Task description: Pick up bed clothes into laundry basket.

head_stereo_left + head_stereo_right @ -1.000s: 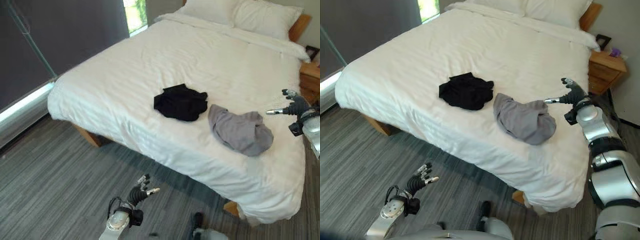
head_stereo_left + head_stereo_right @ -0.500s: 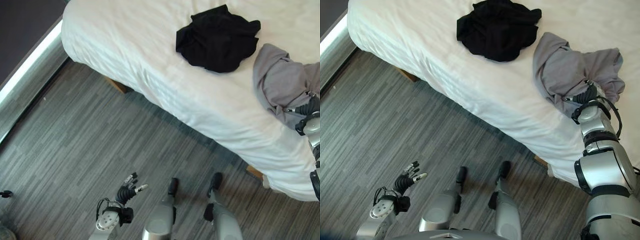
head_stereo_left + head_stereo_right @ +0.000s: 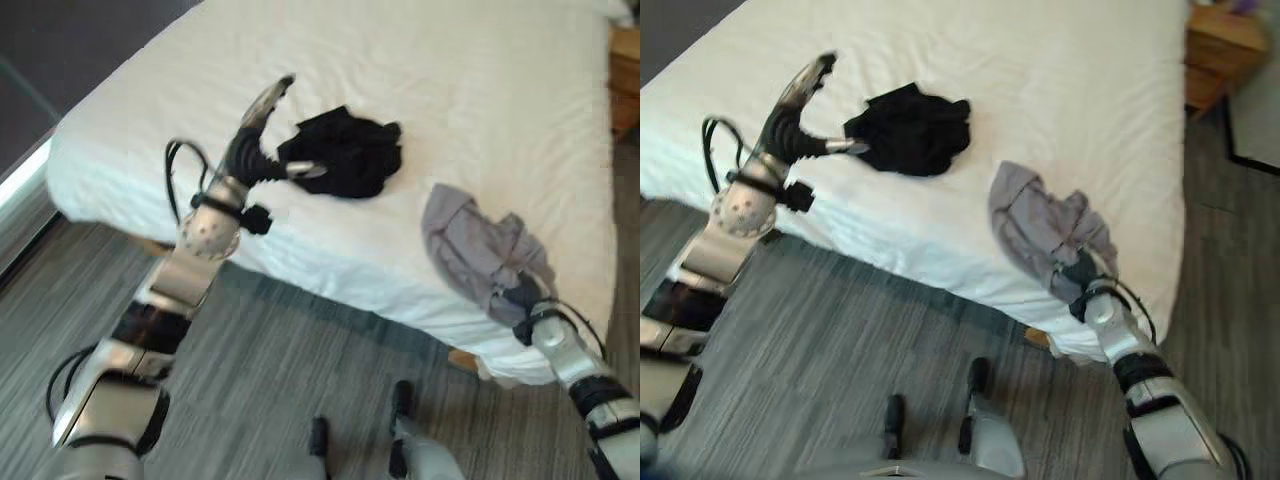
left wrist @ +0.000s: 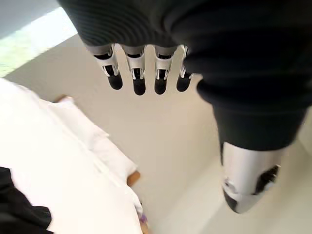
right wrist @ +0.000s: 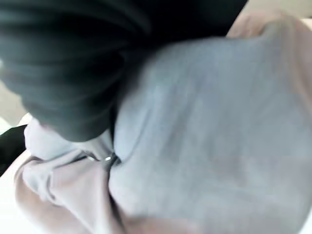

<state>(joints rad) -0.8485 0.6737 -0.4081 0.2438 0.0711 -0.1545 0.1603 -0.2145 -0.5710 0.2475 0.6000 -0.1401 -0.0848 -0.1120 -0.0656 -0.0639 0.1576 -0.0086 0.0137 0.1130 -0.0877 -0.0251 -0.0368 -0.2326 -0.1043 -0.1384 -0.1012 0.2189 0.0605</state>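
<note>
A black garment [image 3: 345, 150] lies bunched on the white bed [image 3: 480, 90], with a crumpled grey garment [image 3: 470, 245] to its right, near the bed's front edge. My left hand [image 3: 248, 155] is raised over the bed just left of the black garment. Its fingers [image 4: 139, 80] are straight and its thumb reaches toward the cloth, holding nothing. My right hand [image 3: 520, 298] is pushed into the near edge of the grey garment [image 5: 209, 136], and the cloth covers its fingers.
A wooden nightstand [image 3: 1215, 50] stands right of the bed. Grey plank flooring [image 3: 280, 390] runs along the bed's front edge. Pillows [image 4: 83, 131] lie at the far head end. A dark wall [image 3: 60, 40] borders the left side.
The camera has shifted. My left arm rose from near the floor to beside the black garment. My right hand came down and closed on the grey garment at the bed's edge.
</note>
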